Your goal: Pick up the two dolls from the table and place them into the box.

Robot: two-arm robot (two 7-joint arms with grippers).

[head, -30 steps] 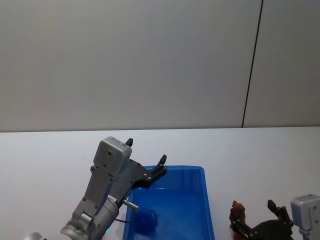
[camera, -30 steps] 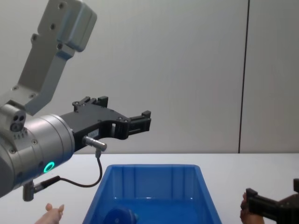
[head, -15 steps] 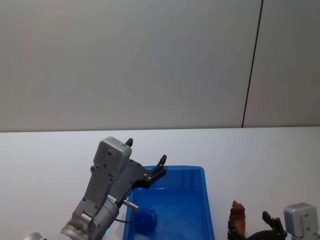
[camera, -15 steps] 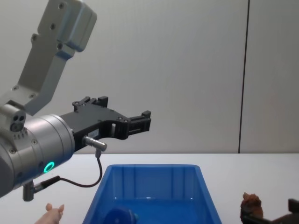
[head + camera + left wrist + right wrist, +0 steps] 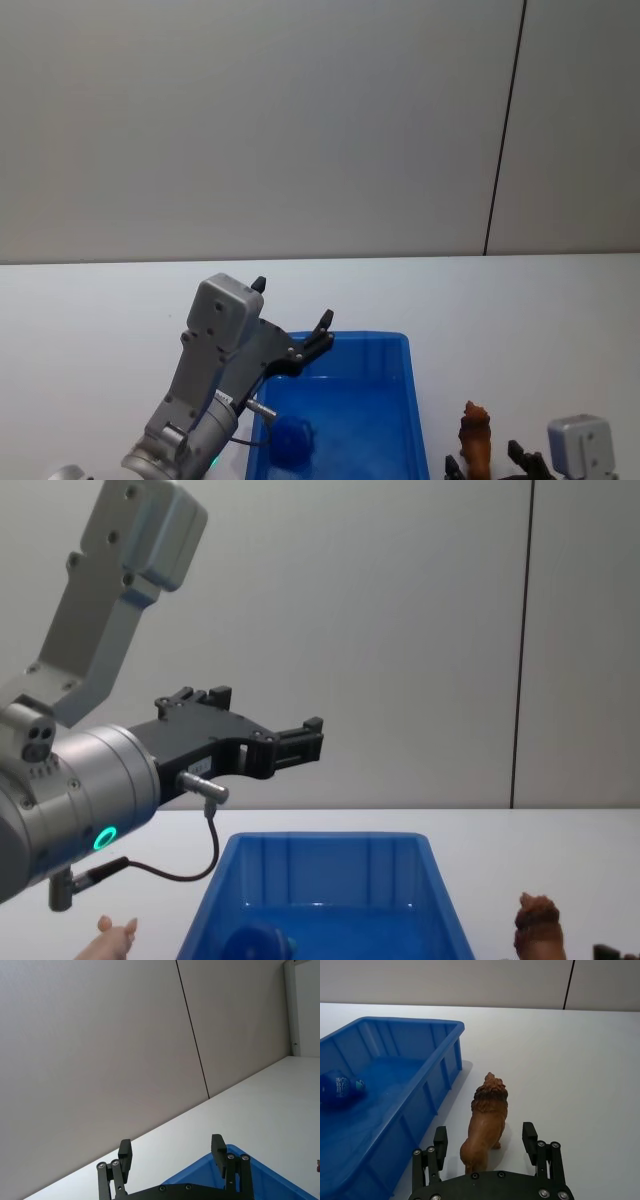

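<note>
1. We've got the left hand (image 5: 292, 303) hanging up over the far left corner of the box (image 5: 360, 337). Its fingers are spread wide with nothing between them, so it's released and empty.
2. The right hand (image 5: 484, 1132) is low on the right side of the box, down by the worktop (image 5: 560, 1050). Its fingers are apart too, one on each side of the brown lion doll (image 5: 487, 1120) at the rear end. We see a gap on both sides, so there's no grip on it.
3. The brown lion doll stands upright on its own feet on the worktop, just beside the box's right wall and facing away from the right wrist camera.
4. The blue object (image 5: 337, 1089) lies on the floor of the box, toward the near left part.
5. From the chest view we can spot the pink doll (image 5: 115, 935) lying on the worktop, outside the box on its left side, under the left arm.
</note>
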